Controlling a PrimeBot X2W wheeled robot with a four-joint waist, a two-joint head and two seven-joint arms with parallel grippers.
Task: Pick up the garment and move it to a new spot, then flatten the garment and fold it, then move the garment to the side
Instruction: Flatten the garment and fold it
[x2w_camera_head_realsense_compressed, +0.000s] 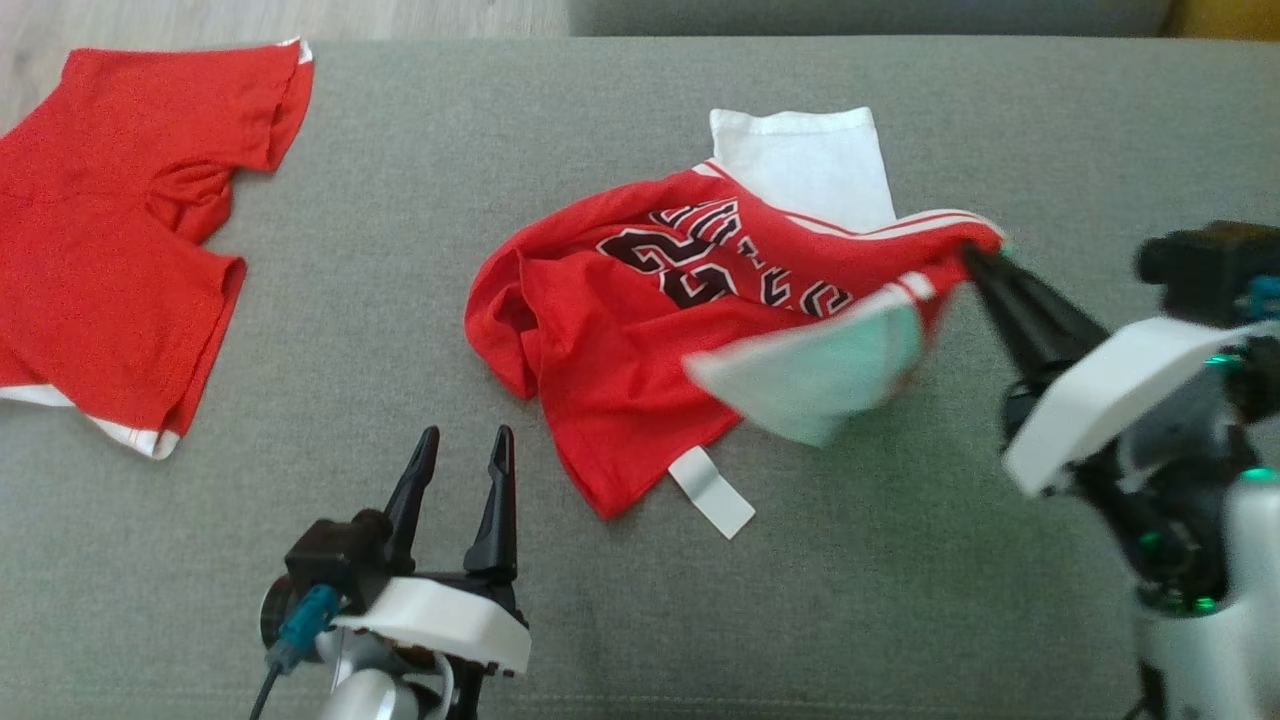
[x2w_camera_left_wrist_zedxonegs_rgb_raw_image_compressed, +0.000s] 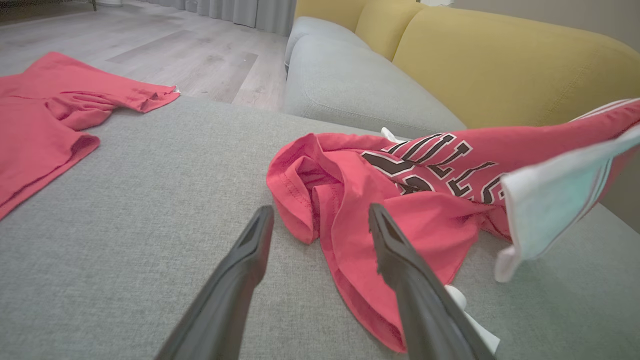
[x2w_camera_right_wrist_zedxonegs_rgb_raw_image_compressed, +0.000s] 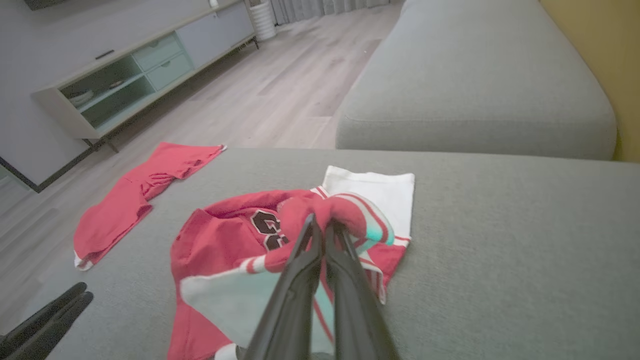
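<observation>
1. Jersey (x2w_camera_head_realsense_compressed: 620, 340) sits mid-seat on the grey couch (x2w_camera_head_realsense_compressed: 800, 600), bunched up, numbers facing up. Red shorts (x2w_camera_head_realsense_compressed: 100, 250) lie flat, well apart at its 9 o'clock.
2. R gripper (x2w_camera_head_realsense_compressed: 972, 257) is pressed together, pinching the jersey's striped edge at its 3 o'clock. That corner is up off the seat w/ a white sleeve (x2w_camera_head_realsense_compressed: 820, 375) flapping below it. The rest of the cloth lies on the couch.
3. L gripper (x2w_camera_head_realsense_compressed: 466, 435) is spread wide w/ nothing in it. It hovers near the jersey's 7 o'clock side, not touching.
4. Handling, imo: light, thin, floppy fabric. It won't hold a shape, and pulled from one point it'll prob drag and fold over itself. Not fragile, but prob a bit slick, so a shallow pinch could slip.
5. Where to grab: we'd go for the seams and trim, since doubled cloth gives more bite. For flattening we'd put L on the hem at 6 o'clock by the white tag (x2w_camera_head_realsense_compressed: 712, 492), roughly opposite R's hold, so the cloth can be stretched between the two.
6. Stage, as we read it: pick-up/move step. Flatten and fold not done yet.
</observation>
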